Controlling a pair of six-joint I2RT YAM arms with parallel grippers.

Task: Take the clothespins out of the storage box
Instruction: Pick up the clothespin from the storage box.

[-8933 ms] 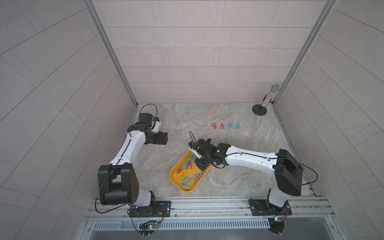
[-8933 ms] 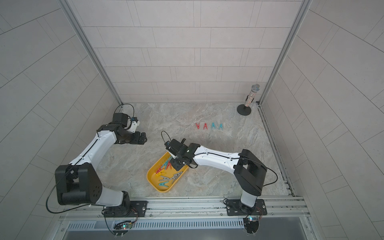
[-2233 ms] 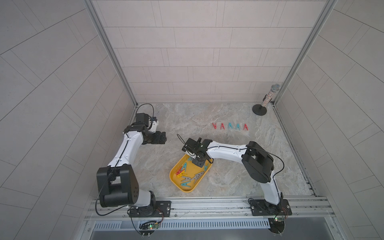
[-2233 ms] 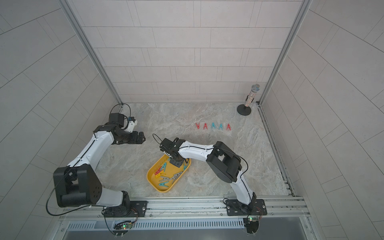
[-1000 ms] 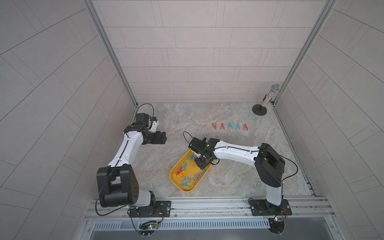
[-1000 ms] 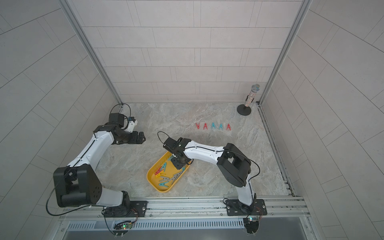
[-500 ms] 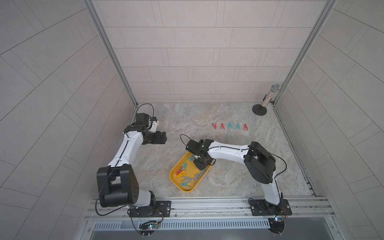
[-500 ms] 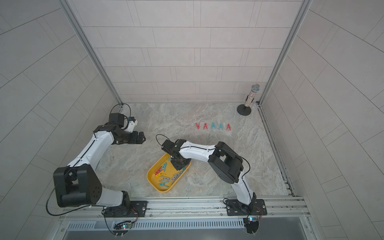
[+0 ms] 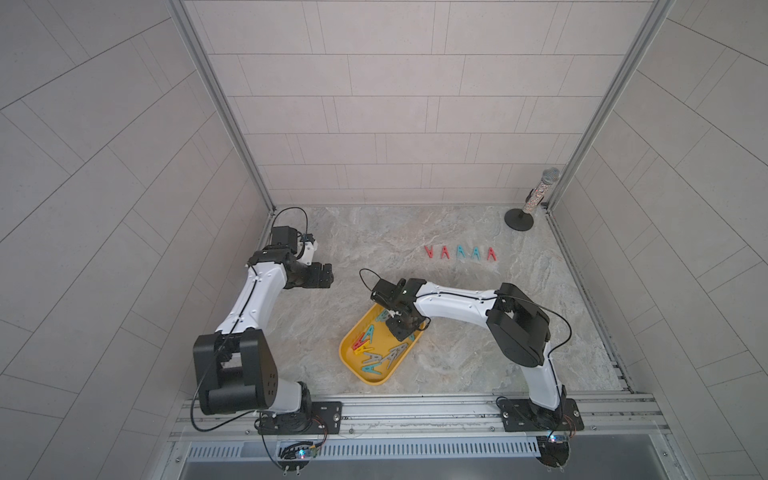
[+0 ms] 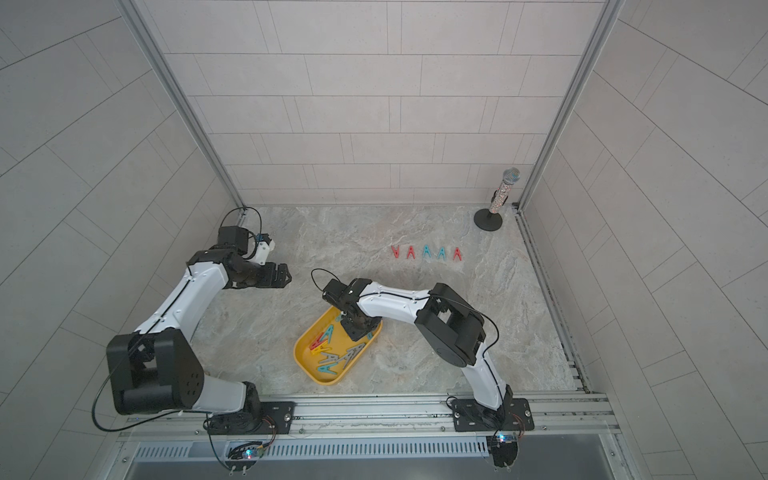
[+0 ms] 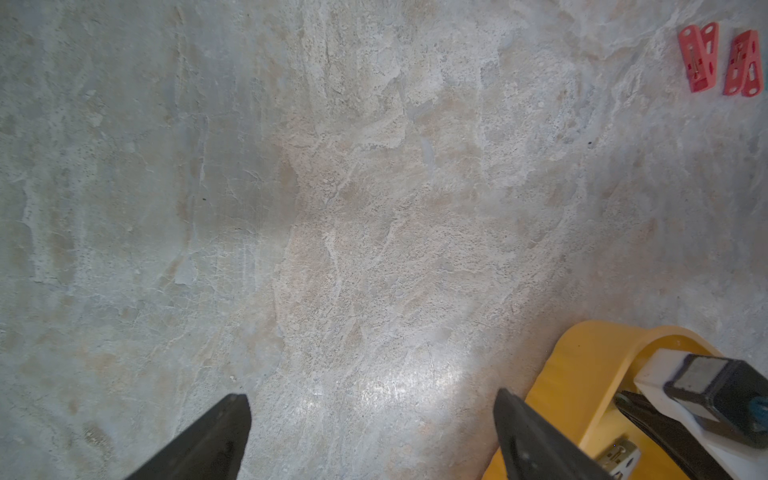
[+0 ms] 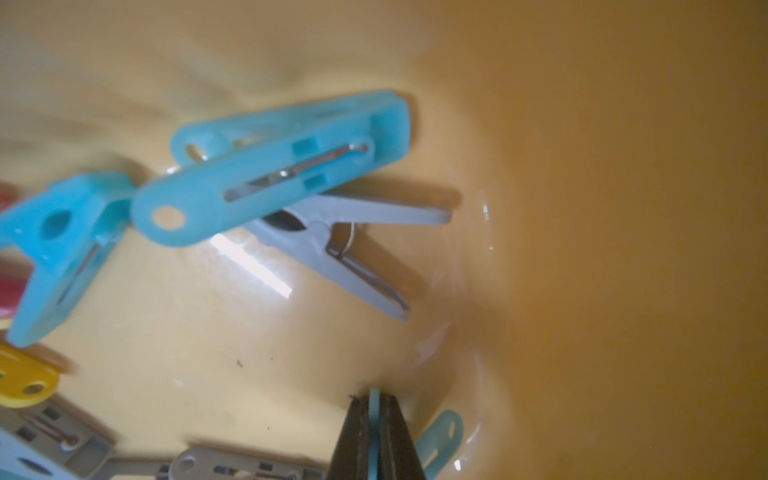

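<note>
1. Left claw (image 9: 323, 277): spread, well apart from the storage box (image 9: 376, 379).
2. Storage box: holds clothespins (image 9: 376, 357) lying flat, long axes mixed.
3. Right claw (image 12: 375, 399): inside the box, pinching a teal clothespin (image 12: 442, 432) edge-on.
4. Beyond the box: clothespin row (image 9: 460, 252) on the tabletop (image 9: 374, 232), axes parallel.

Readable texts, labels, brands, numbers, signs: none. Shallow yellow plastic storage box (image 9: 371, 379), small A-shaped plastic clothespins (image 12: 270, 174) in red, teal-blue, grey and yellow, white-and-black robot arms (image 9: 453, 305), grey tiled walls (image 9: 374, 104), marbled stone tabletop (image 9: 374, 232): no lettering I can make out from here.
</note>
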